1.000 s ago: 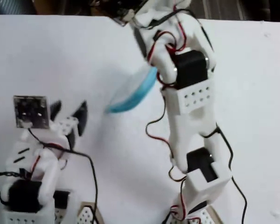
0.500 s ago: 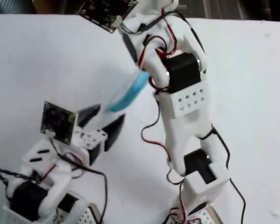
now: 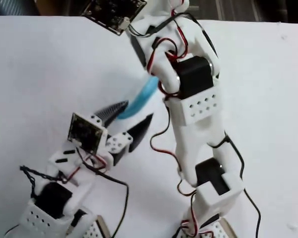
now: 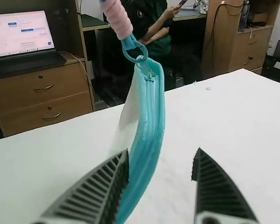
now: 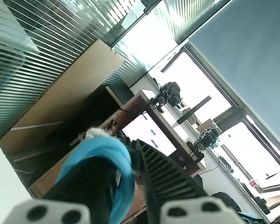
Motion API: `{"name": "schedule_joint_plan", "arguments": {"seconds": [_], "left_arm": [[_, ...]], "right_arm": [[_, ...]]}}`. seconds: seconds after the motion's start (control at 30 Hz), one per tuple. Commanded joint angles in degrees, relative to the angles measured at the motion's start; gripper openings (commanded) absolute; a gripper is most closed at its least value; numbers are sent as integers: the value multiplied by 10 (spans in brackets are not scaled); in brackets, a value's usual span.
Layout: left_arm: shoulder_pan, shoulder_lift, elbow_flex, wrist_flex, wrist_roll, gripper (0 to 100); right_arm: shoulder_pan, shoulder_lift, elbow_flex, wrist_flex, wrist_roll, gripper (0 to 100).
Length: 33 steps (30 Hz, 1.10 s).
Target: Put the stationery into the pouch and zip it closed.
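A light blue pouch [image 3: 140, 97] hangs tilted above the white table, held up at its top end. My right gripper [image 5: 128, 147] is shut on the blue loop of the pouch's strap; in the high view that arm [image 3: 193, 94] stretches over the middle of the table. My left gripper [image 3: 137, 111] is open at the pouch's lower end. In the left wrist view the pouch [image 4: 151, 121] hangs next to one ribbed finger [image 4: 102, 186], with the other finger [image 4: 210, 182] apart from it. The zipper ring [image 4: 133, 46] at the top carries a pink-wrapped strap [image 4: 116, 16].
The white table [image 3: 49, 64] is bare around the arms. Beyond its far edge stand wooden drawers [image 4: 42, 93] with a laptop [image 4: 23, 37] on top. Red and black cables [image 3: 164, 139] hang from the right arm.
My left arm has swung up and to the right, bringing its open gripper to the pouch's lower end. The right arm shifted slightly left early on, then held still with the pouch.
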<state>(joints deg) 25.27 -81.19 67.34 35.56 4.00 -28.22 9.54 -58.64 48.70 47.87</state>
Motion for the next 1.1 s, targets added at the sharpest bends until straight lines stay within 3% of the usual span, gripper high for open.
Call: {"name": "schedule_joint_plan", "arguments": {"seconds": [0.0,0.23,0.3,0.47,0.8,1.07], "left_arm": [[5,0,18,-50,0,234],[7,0,49,-133,-8,191],[6,7,49,-159,-44,168],[7,95,38,-199,-47,165],[15,211,-22,-207,-45,193],[15,219,-76,-205,-49,29]], "right_arm": [[-6,-22,-4,0,-1,17],[-6,-22,-5,-1,-1,17],[-6,-22,-5,0,-1,17],[-6,-22,-8,0,-1,17],[-3,-23,-9,0,-1,17],[-2,-22,-4,-2,-1,17]]}}
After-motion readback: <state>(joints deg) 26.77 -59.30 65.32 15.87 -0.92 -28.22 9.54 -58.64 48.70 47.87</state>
